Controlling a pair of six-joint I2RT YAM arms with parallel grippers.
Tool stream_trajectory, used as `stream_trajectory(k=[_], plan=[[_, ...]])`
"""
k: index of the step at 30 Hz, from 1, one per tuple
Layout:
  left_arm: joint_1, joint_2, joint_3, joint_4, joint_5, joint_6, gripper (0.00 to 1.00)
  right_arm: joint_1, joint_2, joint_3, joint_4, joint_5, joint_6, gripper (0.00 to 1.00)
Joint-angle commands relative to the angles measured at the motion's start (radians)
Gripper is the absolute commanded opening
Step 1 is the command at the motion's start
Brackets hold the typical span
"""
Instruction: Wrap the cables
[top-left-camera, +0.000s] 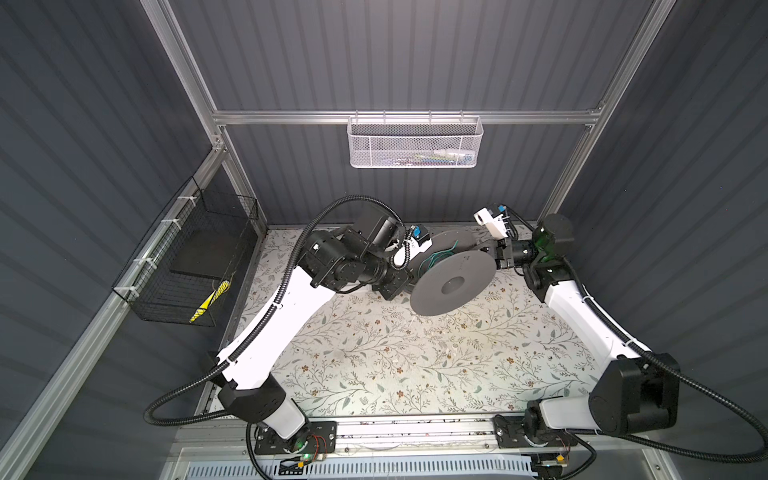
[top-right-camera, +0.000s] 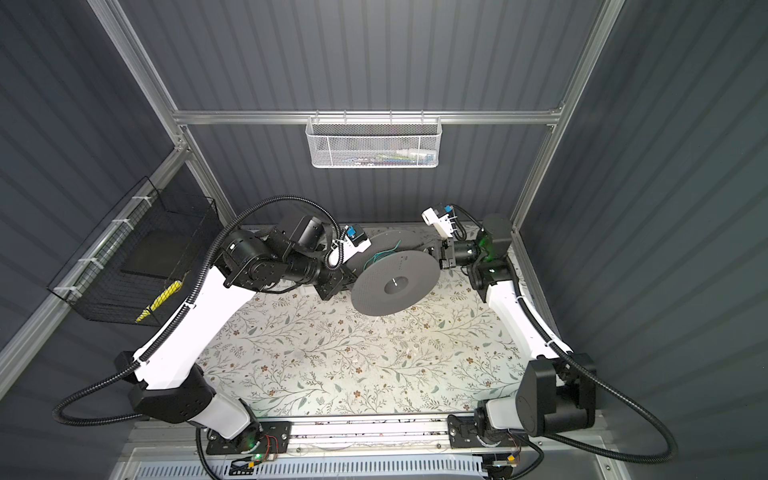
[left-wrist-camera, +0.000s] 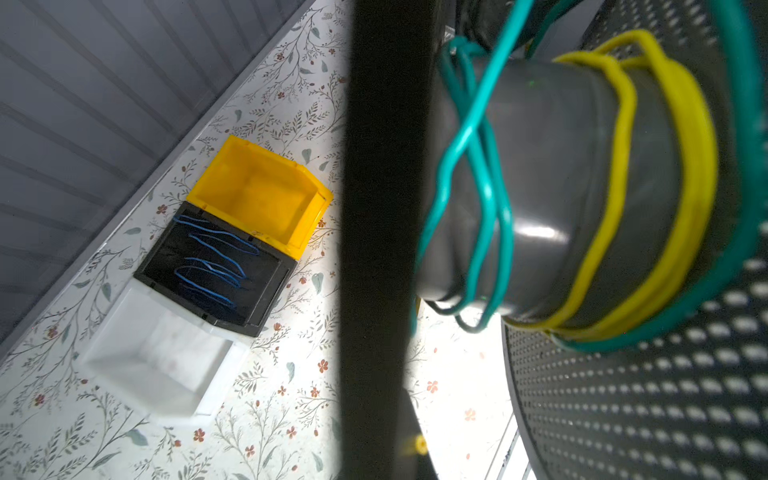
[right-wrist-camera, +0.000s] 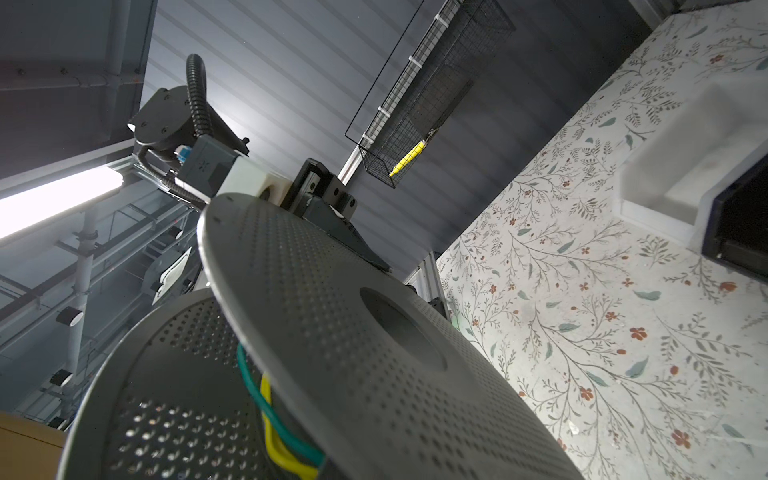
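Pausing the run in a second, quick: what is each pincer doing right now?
Left pincer: shut on the near rim of the gray spool.
Right pincer: shut between the spool's discs.

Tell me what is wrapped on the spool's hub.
Yellow wire and green wire loop around the hub of the spool. The hub's far side and any wire there are covered.
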Motion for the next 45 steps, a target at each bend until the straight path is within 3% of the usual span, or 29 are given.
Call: stream_trajectory(k=[1, 3, 9, 16, 18, 21, 23, 24, 25, 26, 27, 29, 31, 35, 40, 45], plan=[[-0.086, 0.071, -0.093, 0.087, -0.160, 0.083, 0.00, 0.092, 0.005, 0.092, 0.039, -0.108, 0.066, 0.00], [-0.105, 0.059, -0.126, 0.115, -0.211, 0.099, 0.00, 0.090, 0.063, 0.186, -0.001, -0.101, 0.067, 0.07], [-0.130, 0.065, -0.146, 0.134, -0.430, 0.125, 0.00, 0.103, 0.161, 0.425, -0.145, -0.063, 0.066, 0.03], [-0.163, 0.025, -0.185, 0.234, -0.689, 0.132, 0.00, 0.130, 0.074, 0.216, -0.067, -0.049, 0.063, 0.02], [-0.172, 0.036, -0.182, 0.234, -0.737, 0.154, 0.00, 0.166, 0.043, 0.178, -0.097, -0.058, -0.001, 0.05], [-0.183, 0.078, -0.154, 0.197, -0.762, 0.185, 0.00, 0.185, 0.033, 0.181, -0.288, -0.043, -0.184, 0.04], [-0.202, 0.123, -0.116, 0.153, -0.777, 0.202, 0.00, 0.185, 0.044, 0.248, -0.635, 0.006, -0.462, 0.03], [-0.208, 0.148, -0.083, 0.117, -0.753, 0.198, 0.00, 0.189, 0.071, 0.352, -1.007, 0.104, -0.771, 0.02], [-0.209, 0.167, -0.052, 0.084, -0.712, 0.181, 0.00, 0.217, 0.122, 0.504, -1.407, 0.287, -1.074, 0.00], [-0.208, 0.172, -0.042, 0.077, -0.688, 0.169, 0.00, 0.259, 0.176, 0.608, -1.614, 0.445, -1.209, 0.00], [-0.208, 0.166, -0.043, 0.085, -0.664, 0.159, 0.00, 0.295, 0.221, 0.659, -1.694, 0.519, -1.252, 0.00], [-0.205, 0.112, -0.088, 0.153, -0.625, 0.141, 0.00, 0.286, 0.208, 0.592, -1.540, 0.384, -1.146, 0.00], [-0.206, 0.047, -0.147, 0.235, -0.598, 0.147, 0.00, 0.292, 0.179, 0.575, -1.485, 0.478, -1.116, 0.00], [-0.215, 0.054, -0.149, 0.192, -0.628, 0.141, 0.00, 0.294, 0.165, 0.640, -1.527, 0.571, -1.128, 0.00], [-0.254, 0.059, -0.203, 0.235, -0.765, 0.172, 0.00, 0.305, 0.127, 0.673, -1.550, 0.679, -1.118, 0.00], [-0.290, 0.036, -0.308, 0.425, -0.928, 0.266, 0.00, 0.369, 0.012, 0.595, -1.454, 0.921, -1.113, 0.00]])
